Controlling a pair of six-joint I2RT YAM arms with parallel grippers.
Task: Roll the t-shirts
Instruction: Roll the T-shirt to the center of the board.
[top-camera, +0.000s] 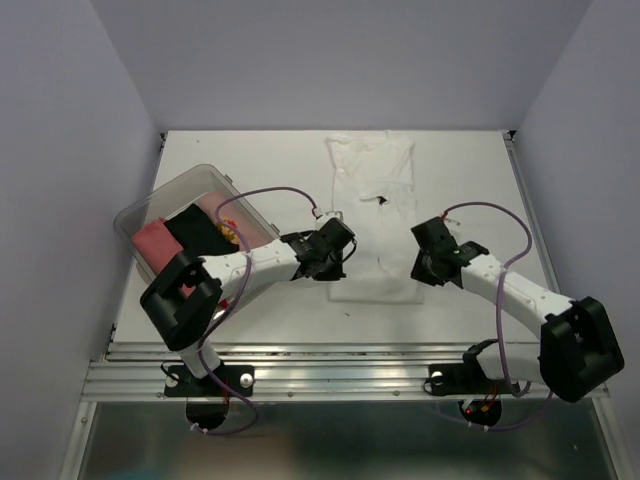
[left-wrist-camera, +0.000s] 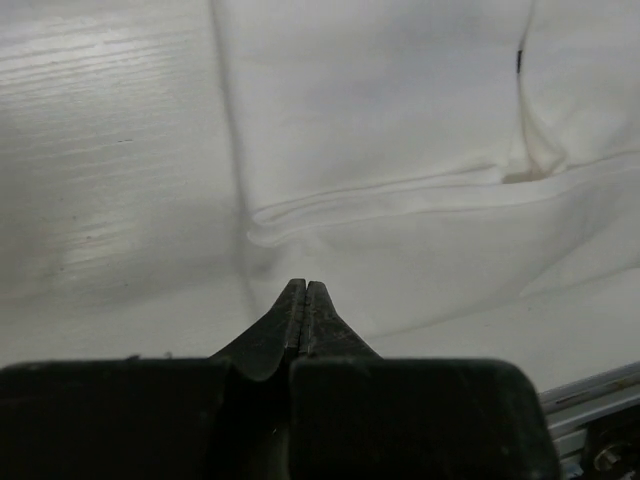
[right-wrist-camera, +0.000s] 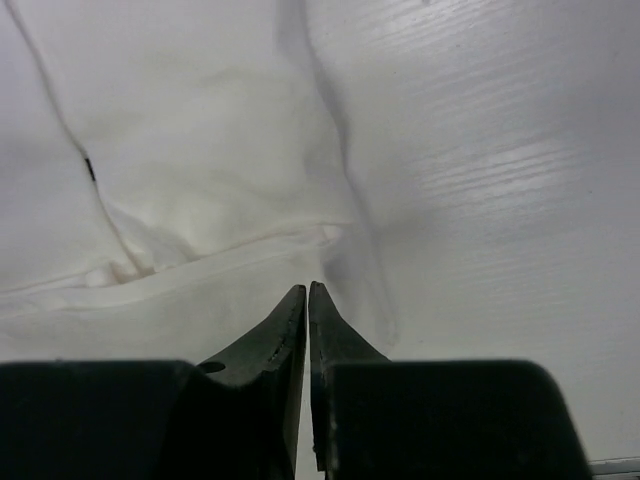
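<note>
One white t-shirt flat. One tub left of it, three shirts inside. Two arms bent inward over its near hem. Left pincer pressed together, right pincer nearly so, pinching nothing.

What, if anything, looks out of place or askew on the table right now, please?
Only the clear tub stands out: it sits skewed to the edges of the table, at the left. The white t-shirt lies flat and fairly straight.
</note>
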